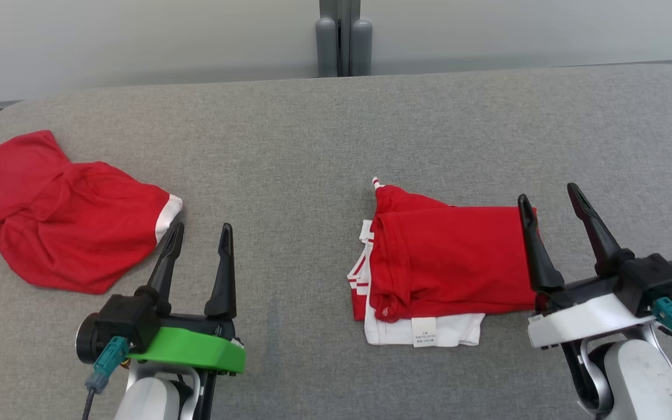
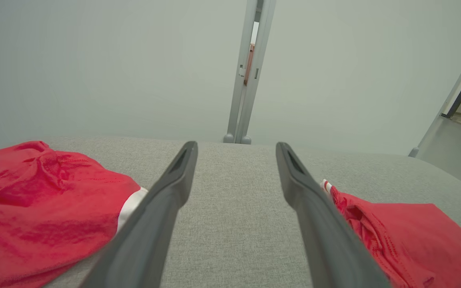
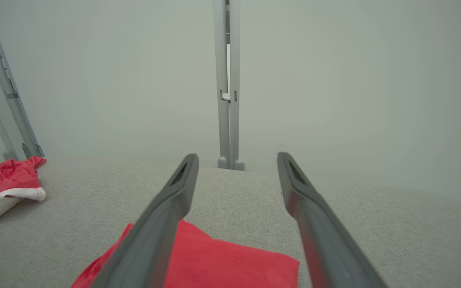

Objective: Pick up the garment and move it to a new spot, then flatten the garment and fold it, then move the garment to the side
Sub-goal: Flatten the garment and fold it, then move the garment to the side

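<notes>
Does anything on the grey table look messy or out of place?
The red garment at the table's left lies crumpled and bunched. The folded stack by the right gripper is neater, though white fabric and a label poke out beneath. Nothing looks damaged.

Open grey table (image 1: 289,175) between crumpled garment (image 1: 62,216) at left and folded garment (image 1: 452,262) at right, wall (image 1: 137,41) behind far edge

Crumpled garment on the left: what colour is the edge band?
White band on the red garment; head view shows it best.
</notes>
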